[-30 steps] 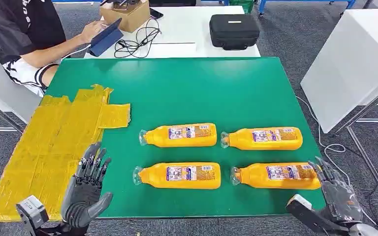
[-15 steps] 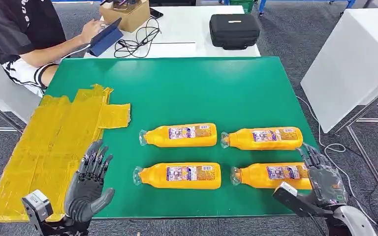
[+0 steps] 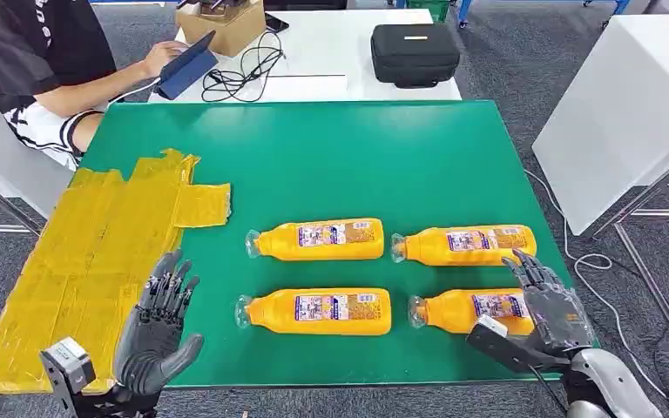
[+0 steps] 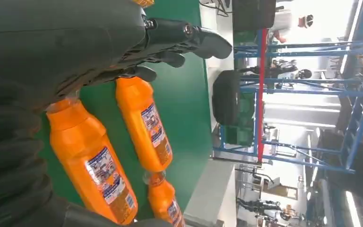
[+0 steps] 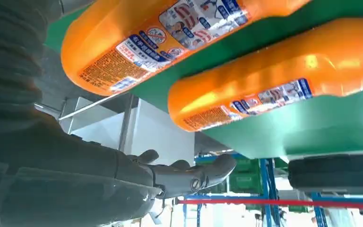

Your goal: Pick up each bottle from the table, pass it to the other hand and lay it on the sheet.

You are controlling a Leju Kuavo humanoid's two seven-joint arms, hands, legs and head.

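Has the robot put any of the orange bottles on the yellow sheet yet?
Not yet. The yellow sheet has no bottles on it, and all four still lie on the green table. The right robot hand is open over the near right bottle, about to grab it. The left robot hand waits open. Every bottle is still left to move.

I'm working in a lab or workshop: grey carpet [image 3: 505, 78], white worktables [image 3: 340, 35], blue metal racks [image 4: 302, 94] in the background.

Bottle labels [image 3: 322, 232]: print too small/blurred to read. Person's black shirt [image 3: 39, 22]: white letters, cut off.
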